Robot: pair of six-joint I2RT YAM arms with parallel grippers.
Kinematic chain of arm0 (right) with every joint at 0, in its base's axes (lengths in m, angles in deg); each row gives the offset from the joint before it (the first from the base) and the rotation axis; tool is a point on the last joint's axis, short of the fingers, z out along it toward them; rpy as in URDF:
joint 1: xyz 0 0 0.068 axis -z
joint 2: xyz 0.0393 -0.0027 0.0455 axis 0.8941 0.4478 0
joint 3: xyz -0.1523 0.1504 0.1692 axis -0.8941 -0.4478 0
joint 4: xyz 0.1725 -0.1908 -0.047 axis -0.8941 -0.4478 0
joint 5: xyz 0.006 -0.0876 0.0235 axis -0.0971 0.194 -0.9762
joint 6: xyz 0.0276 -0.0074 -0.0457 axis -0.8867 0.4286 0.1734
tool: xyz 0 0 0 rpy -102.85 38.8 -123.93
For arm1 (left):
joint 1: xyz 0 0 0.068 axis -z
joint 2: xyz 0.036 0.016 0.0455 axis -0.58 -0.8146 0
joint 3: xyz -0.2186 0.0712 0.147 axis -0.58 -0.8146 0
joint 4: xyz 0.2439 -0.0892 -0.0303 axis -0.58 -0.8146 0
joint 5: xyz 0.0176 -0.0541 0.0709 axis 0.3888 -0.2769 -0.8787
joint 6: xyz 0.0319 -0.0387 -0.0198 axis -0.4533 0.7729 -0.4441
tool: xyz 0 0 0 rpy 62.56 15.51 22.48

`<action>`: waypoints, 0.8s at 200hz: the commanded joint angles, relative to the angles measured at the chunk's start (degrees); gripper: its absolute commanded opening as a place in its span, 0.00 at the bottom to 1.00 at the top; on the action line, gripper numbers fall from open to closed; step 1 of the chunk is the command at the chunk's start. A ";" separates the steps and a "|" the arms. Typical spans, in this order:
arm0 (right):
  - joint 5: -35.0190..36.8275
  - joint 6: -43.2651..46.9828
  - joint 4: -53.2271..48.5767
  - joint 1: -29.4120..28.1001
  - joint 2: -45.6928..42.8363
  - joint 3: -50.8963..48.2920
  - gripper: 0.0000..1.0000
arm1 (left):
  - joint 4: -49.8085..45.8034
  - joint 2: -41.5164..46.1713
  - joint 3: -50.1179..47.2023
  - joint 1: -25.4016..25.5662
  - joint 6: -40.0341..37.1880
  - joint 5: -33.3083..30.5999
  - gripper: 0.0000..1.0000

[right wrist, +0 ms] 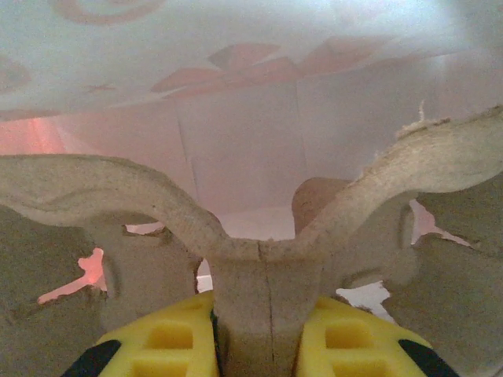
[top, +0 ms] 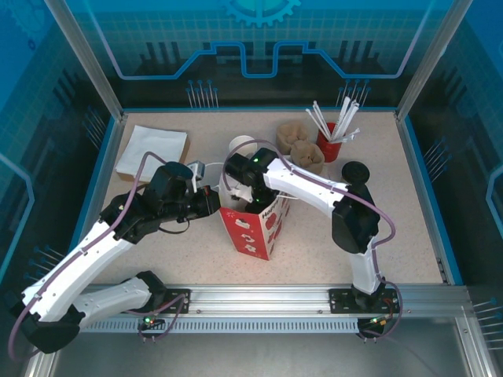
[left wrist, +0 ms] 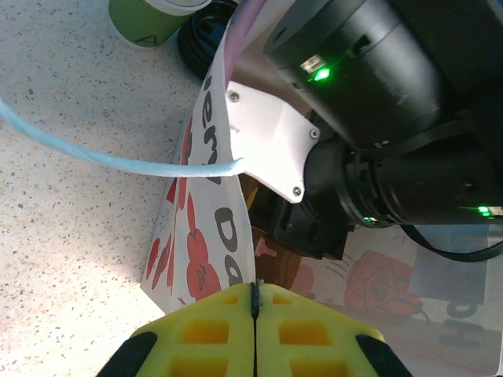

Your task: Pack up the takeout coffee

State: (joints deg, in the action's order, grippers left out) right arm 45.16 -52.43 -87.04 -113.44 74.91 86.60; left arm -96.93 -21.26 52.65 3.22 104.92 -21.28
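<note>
The takeout coffee (top: 355, 170) shows its round black lid at the table's right, just behind my right arm's elbow. Mid-table stands a red-and-white paper bag (top: 255, 224). My left gripper (top: 216, 203) is shut on the bag's left rim; in the left wrist view the yellow fingers (left wrist: 255, 287) pinch the thin paper edge (left wrist: 236, 236). My right gripper (top: 250, 198) reaches down into the bag's mouth. In the right wrist view it (right wrist: 258, 314) is shut on the centre post of a brown pulp cup carrier (right wrist: 259, 267), with the bag's white inside behind.
A stack of lidless cups (top: 242, 147) stands behind the bag, its green side (left wrist: 145, 20) in the left wrist view. More pulp carriers (top: 302, 149) and a red cup of straws (top: 330, 145) sit at the back right. White napkins (top: 152, 151) lie back left. The bag's blue handle (left wrist: 118, 161) loops out.
</note>
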 commanded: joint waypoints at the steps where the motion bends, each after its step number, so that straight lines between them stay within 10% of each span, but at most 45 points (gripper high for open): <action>1: 1.26 0.60 -0.36 0.65 1.82 -1.52 0.21 | 0.88 0.12 3.09 0.94 -1.34 -1.87 0.06; 160: -0.37 2.70 1.72 0.63 2.31 -4.38 0.37 | -1.19 -2.73 6.59 3.90 -3.82 -6.70 0.06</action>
State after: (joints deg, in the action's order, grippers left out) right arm 45.69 -49.47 -84.35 -113.44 77.59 81.28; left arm -99.08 -24.02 56.39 6.48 102.95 -26.72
